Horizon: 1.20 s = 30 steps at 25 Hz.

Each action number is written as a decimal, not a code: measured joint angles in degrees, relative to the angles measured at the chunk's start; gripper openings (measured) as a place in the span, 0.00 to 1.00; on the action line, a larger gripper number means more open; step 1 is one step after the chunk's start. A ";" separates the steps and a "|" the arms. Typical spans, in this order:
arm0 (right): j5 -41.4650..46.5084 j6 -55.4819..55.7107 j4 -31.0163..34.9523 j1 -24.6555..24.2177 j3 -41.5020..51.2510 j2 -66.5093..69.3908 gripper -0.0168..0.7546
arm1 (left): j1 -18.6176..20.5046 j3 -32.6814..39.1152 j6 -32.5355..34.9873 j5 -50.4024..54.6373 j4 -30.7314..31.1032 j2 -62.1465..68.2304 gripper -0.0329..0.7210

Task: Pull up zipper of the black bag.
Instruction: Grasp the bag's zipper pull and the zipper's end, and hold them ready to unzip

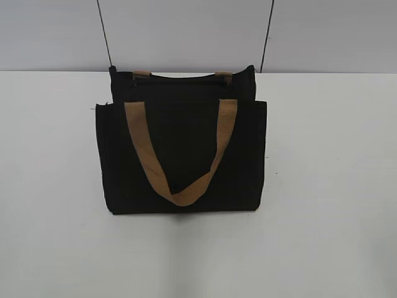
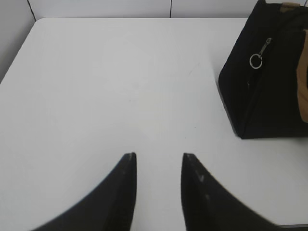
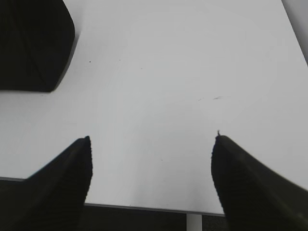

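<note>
The black bag [image 1: 183,158] stands upright in the middle of the white table, with one tan strap handle [image 1: 180,155] hanging down its front and the other behind. In the left wrist view the bag's side [image 2: 269,86] shows at the right, with the zipper line running up it and a silver pull tab with a ring [image 2: 256,60]. My left gripper [image 2: 159,156] is open and empty over bare table, left of the bag. My right gripper [image 3: 151,139] is wide open and empty near the table's front edge; a corner of the bag [image 3: 33,45] lies to its upper left.
The white table [image 1: 329,186] reaches to a grey back wall. Two dark seams [image 1: 104,34] run up the wall behind the bag. The table's front edge [image 3: 144,208] shows under the right gripper. Neither gripper shows in the exterior view.
</note>
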 joint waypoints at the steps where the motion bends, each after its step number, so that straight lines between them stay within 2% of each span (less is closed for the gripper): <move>1: 0.00 0.00 0.00 0.00 0.00 0.00 0.78 | 0.00 0.00 0.00 0.00 -0.13 0.00 0.36; 5: 0.00 0.00 0.00 0.00 0.00 0.00 0.78 | 0.00 -1.05 0.00 -0.45 -1.29 0.00 0.37; 9: 0.00 0.00 0.00 0.00 0.00 0.00 0.78 | 0.00 -2.64 0.00 -8.92 -2.36 0.00 0.37; 14: 0.00 0.00 0.00 0.00 0.00 0.00 0.78 | 0.00 -0.89 0.00 -26.03 -2.03 1.85 0.36; 21: 0.00 0.00 0.00 0.00 0.00 0.00 0.78 | 0.00 6.56 0.00 -50.14 -2.81 16.08 0.38; 23: 0.00 0.00 0.00 0.00 0.00 0.00 0.78 | 0.00 8.28 0.00 -56.44 -2.88 22.34 0.45; 27: 0.00 0.00 0.00 0.00 0.00 0.00 0.78 | 0.00 9.06 0.00 -64.91 -3.34 36.77 0.78; 29: 0.00 0.00 0.00 0.00 0.00 0.00 0.78 | -0.10 9.17 0.00 -68.80 -2.88 44.01 0.87; 30: 0.00 0.00 0.00 0.00 0.00 0.00 0.78 | -0.38 9.17 0.00 -70.96 -2.37 48.13 0.89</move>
